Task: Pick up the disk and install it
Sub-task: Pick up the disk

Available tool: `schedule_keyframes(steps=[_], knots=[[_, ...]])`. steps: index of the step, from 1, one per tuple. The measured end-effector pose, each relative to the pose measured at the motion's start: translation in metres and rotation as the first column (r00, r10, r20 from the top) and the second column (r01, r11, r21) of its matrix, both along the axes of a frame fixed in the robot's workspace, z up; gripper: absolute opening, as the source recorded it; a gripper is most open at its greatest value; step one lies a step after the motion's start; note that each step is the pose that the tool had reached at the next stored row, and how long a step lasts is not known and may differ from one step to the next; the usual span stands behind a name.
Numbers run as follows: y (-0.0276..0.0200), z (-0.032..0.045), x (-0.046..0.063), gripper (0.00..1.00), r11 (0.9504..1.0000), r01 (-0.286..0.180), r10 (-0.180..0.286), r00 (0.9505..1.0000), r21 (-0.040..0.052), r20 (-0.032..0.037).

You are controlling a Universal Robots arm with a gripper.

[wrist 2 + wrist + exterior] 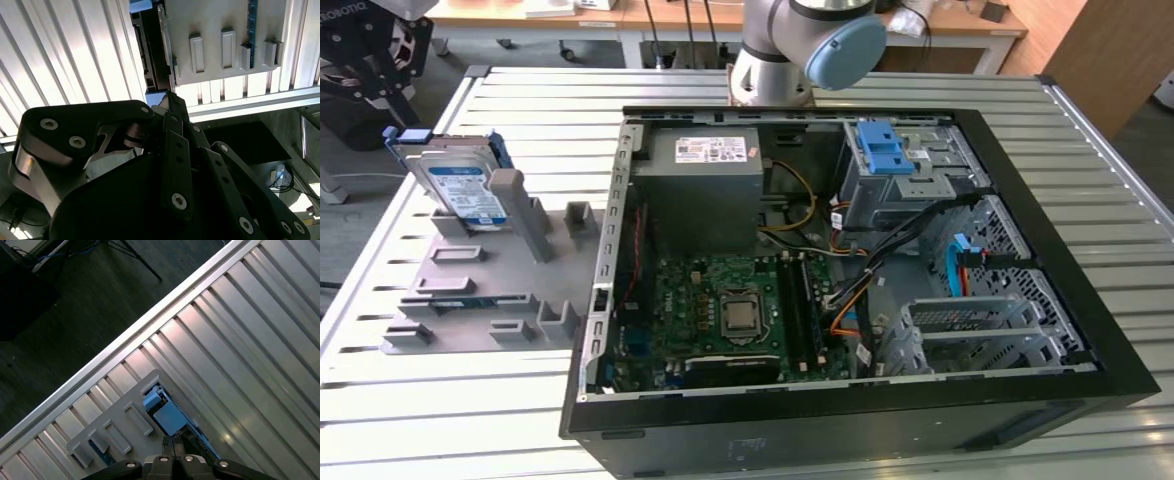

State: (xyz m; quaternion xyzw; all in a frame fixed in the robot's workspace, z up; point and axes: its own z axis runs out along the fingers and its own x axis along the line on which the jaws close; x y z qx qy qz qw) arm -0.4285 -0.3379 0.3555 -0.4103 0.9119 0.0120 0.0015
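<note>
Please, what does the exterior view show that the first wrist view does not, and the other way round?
From the exterior view: the open computer case with its green board, and the arm's base behind it. From the first wrist view: the pincer, close above the disk, seen from overhead. Shared by both: the disk standing on edge in the grey holder on the ribbed table.

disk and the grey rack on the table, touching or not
Touching. In the exterior view the disk stands on edge in the grey rack, its lower edge seated in the rack beside an upright grey post.
</note>
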Motion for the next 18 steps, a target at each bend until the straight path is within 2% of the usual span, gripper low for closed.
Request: schedule_keyframes(steps=[5,9,11,14,18], knots=[[0.0000,0.0000,0.0000,0.11,0.9992,-0.040,0.040,0.9992,0.0000,0.0005],[0.0000,-0.0001,0.0000,0.11,0.9949,-0.101,0.101,0.9949,0.0001,0.0015],[0.0000,-0.0002,0.0001,0.11,0.9915,-0.130,0.130,0.9915,0.0009,0.0041],[0.0000,-0.0007,0.0000,0.11,0.9859,-0.167,0.167,0.9859,0.0036,0.0128],[0.0000,-0.0013,0.0000,0.11,0.9718,-0.236,0.236,0.9717,0.0040,0.0131]])
